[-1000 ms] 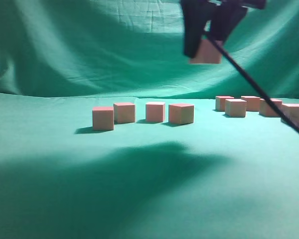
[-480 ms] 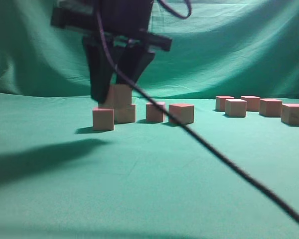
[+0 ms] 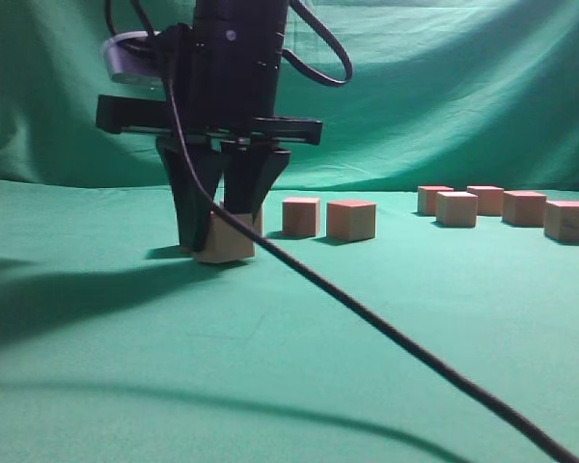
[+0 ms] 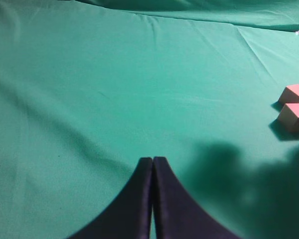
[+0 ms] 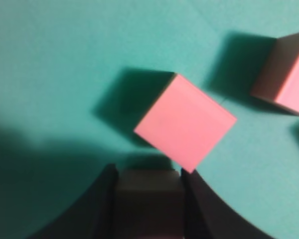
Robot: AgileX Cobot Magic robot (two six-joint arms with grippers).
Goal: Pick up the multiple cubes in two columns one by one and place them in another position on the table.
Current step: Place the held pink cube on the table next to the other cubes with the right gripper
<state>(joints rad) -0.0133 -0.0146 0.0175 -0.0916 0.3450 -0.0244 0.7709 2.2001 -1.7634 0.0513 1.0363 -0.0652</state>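
A wrinkled green cloth backdrop (image 3: 482,87) hangs draped behind, with soft shadows across it.

no readable text, labels or numbers anywhere

**Eight cubes in sight, two tools**

The exterior view shows eight cubes (image 3: 351,220): one at the right tool (image 3: 222,239), two mid-counter, and five on the right. Any behind that tool are hidden. The left tool (image 4: 153,164) makes two tools.

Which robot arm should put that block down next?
The right arm, probably. Its jaws already hold a cube low over the table beside the others. The left jaws are shut, holding nothing, over bare cloth.
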